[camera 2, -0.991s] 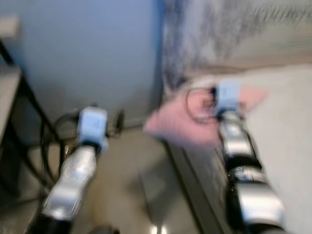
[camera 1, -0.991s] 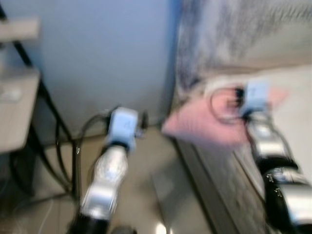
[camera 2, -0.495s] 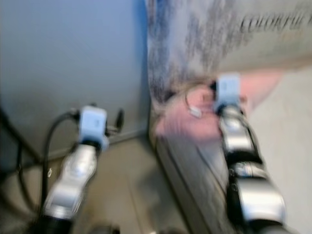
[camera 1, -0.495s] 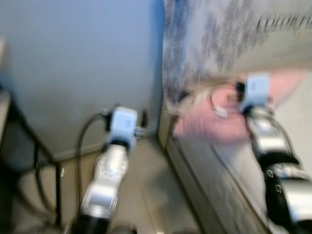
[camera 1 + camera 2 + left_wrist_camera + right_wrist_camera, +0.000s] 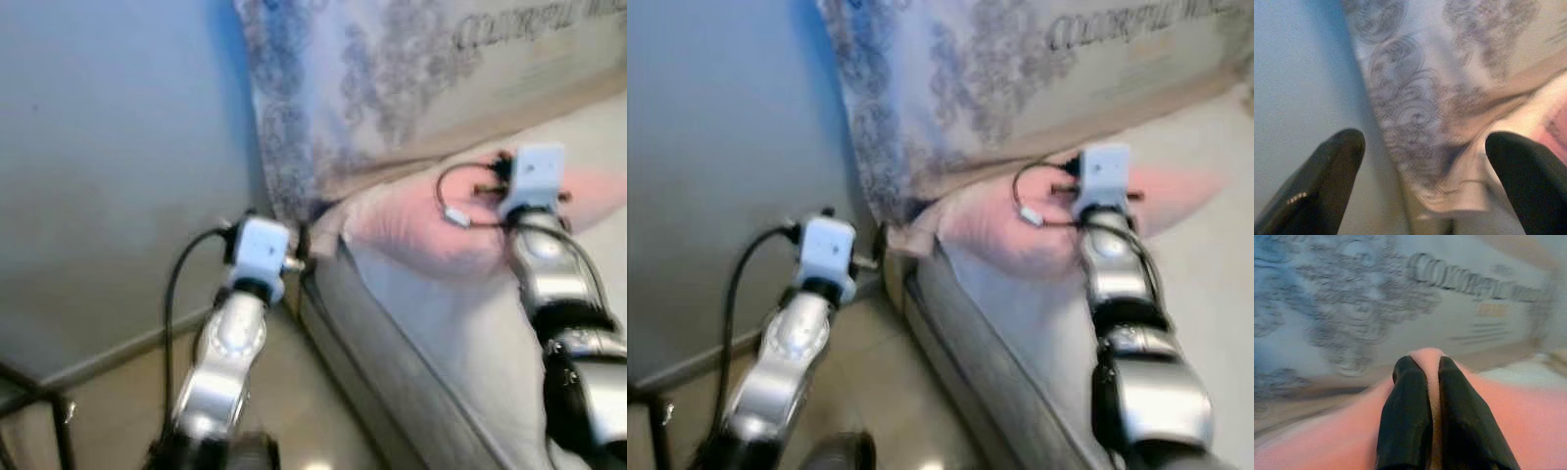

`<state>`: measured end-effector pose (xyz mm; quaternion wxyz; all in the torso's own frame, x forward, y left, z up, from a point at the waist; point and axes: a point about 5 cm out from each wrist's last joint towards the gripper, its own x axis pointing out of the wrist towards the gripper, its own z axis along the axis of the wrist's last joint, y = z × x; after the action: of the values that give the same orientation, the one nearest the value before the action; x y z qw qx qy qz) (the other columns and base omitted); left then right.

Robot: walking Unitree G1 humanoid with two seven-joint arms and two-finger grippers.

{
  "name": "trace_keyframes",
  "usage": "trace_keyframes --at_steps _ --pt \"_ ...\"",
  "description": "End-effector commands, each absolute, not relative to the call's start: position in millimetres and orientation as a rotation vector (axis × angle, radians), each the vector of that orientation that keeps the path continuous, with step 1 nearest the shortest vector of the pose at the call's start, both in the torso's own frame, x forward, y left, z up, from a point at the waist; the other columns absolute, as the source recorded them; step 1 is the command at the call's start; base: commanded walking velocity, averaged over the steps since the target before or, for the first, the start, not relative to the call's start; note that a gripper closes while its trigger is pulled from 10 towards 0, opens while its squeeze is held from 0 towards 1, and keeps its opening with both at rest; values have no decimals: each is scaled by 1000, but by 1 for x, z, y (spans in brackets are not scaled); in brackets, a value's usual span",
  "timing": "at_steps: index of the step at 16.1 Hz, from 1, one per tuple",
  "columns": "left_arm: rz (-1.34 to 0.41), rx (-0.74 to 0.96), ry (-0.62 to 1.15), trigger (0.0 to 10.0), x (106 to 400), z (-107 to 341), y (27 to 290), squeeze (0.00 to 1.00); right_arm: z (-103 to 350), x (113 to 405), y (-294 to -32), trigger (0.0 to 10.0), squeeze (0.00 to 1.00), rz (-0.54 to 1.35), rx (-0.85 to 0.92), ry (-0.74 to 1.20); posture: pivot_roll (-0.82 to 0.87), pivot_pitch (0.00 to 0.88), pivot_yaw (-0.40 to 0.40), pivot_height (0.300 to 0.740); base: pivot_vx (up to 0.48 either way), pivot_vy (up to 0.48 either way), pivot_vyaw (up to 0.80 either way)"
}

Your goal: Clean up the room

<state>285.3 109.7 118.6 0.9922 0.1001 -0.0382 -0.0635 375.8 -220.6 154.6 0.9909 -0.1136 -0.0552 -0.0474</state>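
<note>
The right hand [image 5: 1422,382] is clamped on a pink pillow [image 5: 431,220], its two black fingers [image 5: 1405,421] pinching a fold of the fabric between them. The pillow hangs from the hand over the bed [image 5: 470,333], at the corner where the pale sheet meets a patterned mattress [image 5: 392,69] propped upright behind it, printed with grey scrolls and blurred lettering. The silver right arm [image 5: 554,284] reaches over the bed to the pillow. The left hand [image 5: 1425,181] hovers with its fingers [image 5: 1322,186] spread apart, holding nothing, just beside the bed's corner and close to the mattress edge. A blue-grey wall [image 5: 108,166] stands behind the left arm [image 5: 220,362], above a beige floor [image 5: 284,411].
</note>
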Motion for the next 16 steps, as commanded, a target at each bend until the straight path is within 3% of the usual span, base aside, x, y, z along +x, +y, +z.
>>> trace_keyframes --at_steps 1,7,9,10,12,16 --pt "-122 178 -75 10000 285 120 107 0 173 378 -228 10000 0 -106 -250 -182 59 74 -51 740 480 0 0" --pt "-169 141 -91 10000 281 124 100 0 211 392 -249 10000 0 -141 -295 -185 73 86 -44 740 400 0 0" --pt "-493 22 -113 10000 272 140 81 0 229 395 -261 10000 0 -179 -293 -186 114 113 -41 740 0 0 0" --pt "-590 103 -123 10000 266 146 89 0 232 396 -263 10000 0 -191 -289 -175 134 129 -33 740 0 0 0" --pt "-679 222 -103 10000 253 145 108 0 231 397 -264 10000 0 -196 -295 -145 190 162 -18 740 0 0 0" --pt "-835 175 -83 10000 219 163 106 0 223 393 -276 10000 0 -270 -384 -107 282 243 27 740 0 0 0"
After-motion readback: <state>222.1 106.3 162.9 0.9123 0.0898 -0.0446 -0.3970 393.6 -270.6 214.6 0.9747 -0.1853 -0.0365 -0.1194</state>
